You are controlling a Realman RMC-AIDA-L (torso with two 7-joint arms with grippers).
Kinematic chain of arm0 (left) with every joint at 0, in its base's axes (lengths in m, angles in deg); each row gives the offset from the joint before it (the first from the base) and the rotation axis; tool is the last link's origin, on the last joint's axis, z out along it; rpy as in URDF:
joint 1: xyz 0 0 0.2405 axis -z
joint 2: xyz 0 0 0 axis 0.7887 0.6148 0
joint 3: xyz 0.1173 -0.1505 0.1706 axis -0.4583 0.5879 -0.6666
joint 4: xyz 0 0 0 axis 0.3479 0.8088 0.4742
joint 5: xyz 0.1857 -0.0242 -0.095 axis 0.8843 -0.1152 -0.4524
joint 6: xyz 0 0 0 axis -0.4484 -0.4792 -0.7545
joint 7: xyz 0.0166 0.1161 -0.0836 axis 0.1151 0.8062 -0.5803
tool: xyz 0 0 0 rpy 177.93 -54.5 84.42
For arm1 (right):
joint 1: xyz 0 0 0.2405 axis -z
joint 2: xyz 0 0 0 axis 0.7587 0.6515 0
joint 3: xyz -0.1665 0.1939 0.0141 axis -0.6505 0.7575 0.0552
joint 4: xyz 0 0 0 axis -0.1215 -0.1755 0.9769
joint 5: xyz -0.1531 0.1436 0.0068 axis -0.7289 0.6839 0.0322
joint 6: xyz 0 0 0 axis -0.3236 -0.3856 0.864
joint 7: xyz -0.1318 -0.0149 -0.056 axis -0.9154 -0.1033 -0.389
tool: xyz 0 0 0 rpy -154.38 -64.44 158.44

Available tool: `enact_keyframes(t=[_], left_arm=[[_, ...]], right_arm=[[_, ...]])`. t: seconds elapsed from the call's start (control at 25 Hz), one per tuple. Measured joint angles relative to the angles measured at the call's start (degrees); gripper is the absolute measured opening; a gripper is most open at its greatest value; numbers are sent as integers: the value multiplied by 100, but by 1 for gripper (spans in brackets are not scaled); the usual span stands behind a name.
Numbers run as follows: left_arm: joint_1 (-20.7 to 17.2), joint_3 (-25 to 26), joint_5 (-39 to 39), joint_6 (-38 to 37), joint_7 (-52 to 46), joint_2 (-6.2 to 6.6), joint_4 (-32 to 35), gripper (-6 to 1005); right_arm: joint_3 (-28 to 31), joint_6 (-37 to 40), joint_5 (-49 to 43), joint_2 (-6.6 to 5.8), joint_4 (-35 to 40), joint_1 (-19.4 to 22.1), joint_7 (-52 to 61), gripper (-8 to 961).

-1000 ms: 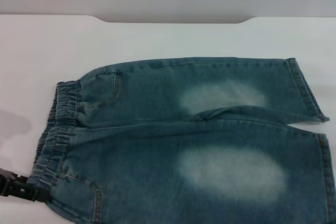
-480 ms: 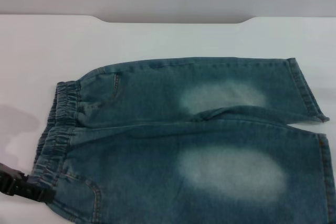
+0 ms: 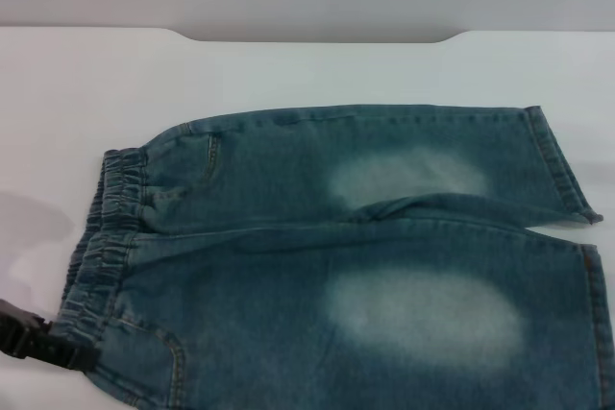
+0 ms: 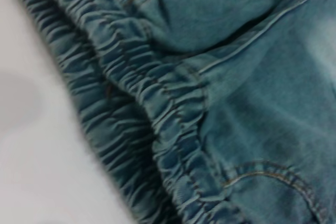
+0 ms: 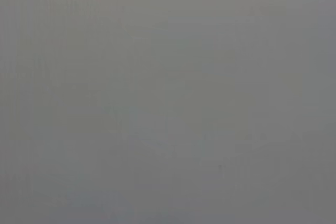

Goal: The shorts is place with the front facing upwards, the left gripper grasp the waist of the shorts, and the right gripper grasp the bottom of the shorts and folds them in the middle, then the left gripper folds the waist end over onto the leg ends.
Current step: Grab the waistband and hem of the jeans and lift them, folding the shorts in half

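Observation:
The blue-green denim shorts point(image 3: 365, 237) lie flat on the white table point(image 3: 77, 93), with pale faded patches on both thighs. The ruffled elastic waist of the shorts point(image 3: 106, 237) is at the left. The bottom of the shorts point(image 3: 562, 165), two straight leg hems, is at the right. My left gripper point(image 3: 77, 354) is a black claw at the lower left, its tip against the near corner of the waist. The left wrist view shows the gathered waistband point(image 4: 157, 108) close up, with a pocket seam point(image 4: 262, 174) beside it. My right gripper is out of view; its wrist view shows only plain grey.
The table's far edge point(image 3: 317, 37) has a shallow notch, with a grey wall behind it. Bare white table lies to the left of the waist and beyond the far leg. The near leg runs off the bottom of the head view.
The left gripper has shifted very slightly at the waist's near corner. The shorts lie as they did before.

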Motion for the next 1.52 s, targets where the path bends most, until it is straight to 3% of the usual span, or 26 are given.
enact_keyframes(t=[0.28, 0.36, 0.6, 0.8, 1.04, 1.12, 1.28, 1.52], left_arm=[[67, 11, 318, 128, -138, -18, 66, 838], [69, 13, 321, 146, -140, -19, 73, 670], [84, 28, 326, 182, -143, -20, 83, 462], [122, 41, 328, 192, -128, -20, 85, 231], [183, 50, 328, 198, -119, -20, 85, 46], [195, 52, 328, 207, -118, -20, 85, 45], [221, 59, 313, 276, -110, -18, 104, 44], [274, 62, 301, 306, -92, -28, 226, 41]], right_arm=[[0, 0, 5, 2, 0, 33, 18, 577], [0, 0, 5, 3, 0, 36, 18, 577], [0, 0, 5, 3, -9, 54, 10, 577], [0, 0, 5, 3, -9, 69, 8, 577], [6, 0, 5, 2, -16, 38, 54, 577], [-46, 0, -48, -11, -10, 5, 194, 577], [-347, -16, -817, -54, 490, -81, 1342, 577], [-976, 218, -2675, -59, 2369, -205, 4313, 577]])
